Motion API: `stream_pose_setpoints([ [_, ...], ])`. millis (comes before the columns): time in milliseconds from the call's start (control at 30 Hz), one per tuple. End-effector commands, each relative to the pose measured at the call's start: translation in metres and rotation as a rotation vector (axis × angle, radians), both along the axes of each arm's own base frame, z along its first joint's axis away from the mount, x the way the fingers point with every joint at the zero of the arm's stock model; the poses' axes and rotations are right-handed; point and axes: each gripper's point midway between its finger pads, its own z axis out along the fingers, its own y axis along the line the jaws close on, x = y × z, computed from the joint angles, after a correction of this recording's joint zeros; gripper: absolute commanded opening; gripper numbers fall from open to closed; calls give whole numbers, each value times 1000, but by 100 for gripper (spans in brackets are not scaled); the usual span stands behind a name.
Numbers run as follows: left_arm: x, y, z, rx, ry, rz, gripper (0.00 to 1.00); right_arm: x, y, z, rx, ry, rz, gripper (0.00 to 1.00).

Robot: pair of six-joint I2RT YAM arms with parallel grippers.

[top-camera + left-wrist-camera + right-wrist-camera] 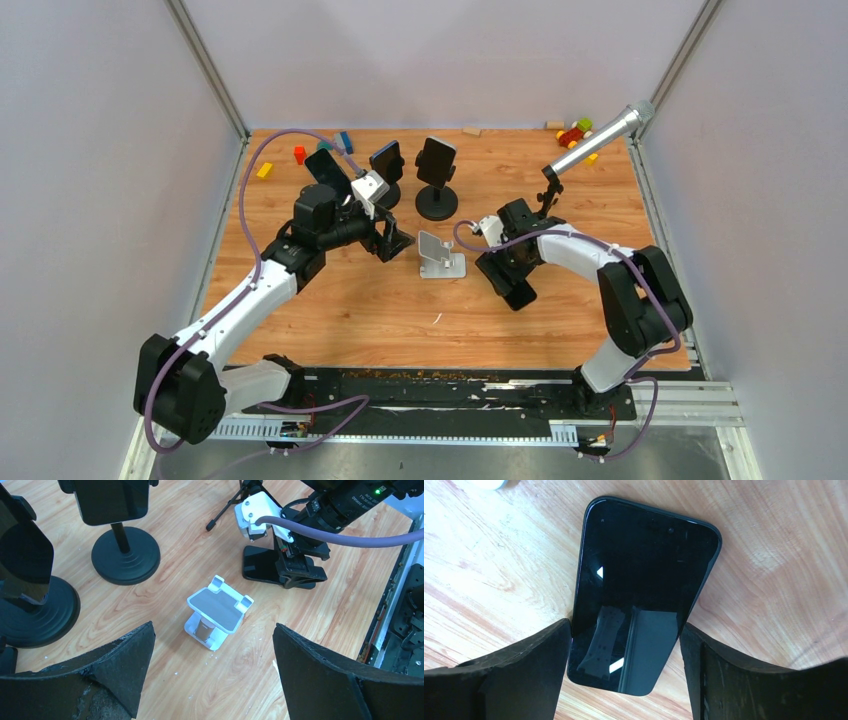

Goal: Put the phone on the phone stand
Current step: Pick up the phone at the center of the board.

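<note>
phone (639,590) lies flat on the table (360,310), right of the stand (438,255) and directly under the right gripper (625,630), fingers flanking its long edges, touching or clamped i cannot tell; left gripper (214,626) wide open, empty, farther off.

The top external camera looks down from high behind the near edge over the whole wooden table (340,310). The left wrist camera tilts down onto the white phone stand (218,611), sharing the black phone (257,569) with the close, downward right wrist view.
</note>
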Motion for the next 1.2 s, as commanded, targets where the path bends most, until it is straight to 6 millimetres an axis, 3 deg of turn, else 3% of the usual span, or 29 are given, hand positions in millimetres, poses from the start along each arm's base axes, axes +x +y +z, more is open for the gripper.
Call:
stream_pose_setpoints([
  [0, 1, -4, 7, -8, -51, -19, 94, 17, 10, 26, 69, -112, 29, 36],
  [367, 4, -8, 4, -21, -24, -26, 94, 18, 18, 58, 145, -199, 58, 32],
  [600, 4, -22, -2, -56, 61, -74, 92, 21, 35, 100, 257, -291, 105, 31],
  [800, -3, -49, -6, -28, 152, -146, 88, 24, 56, 146, 355, -386, 172, 31],
  [1167, 7, -101, 22, -114, 327, -172, 84, 26, 83, 209, 442, -543, 256, 30],
])
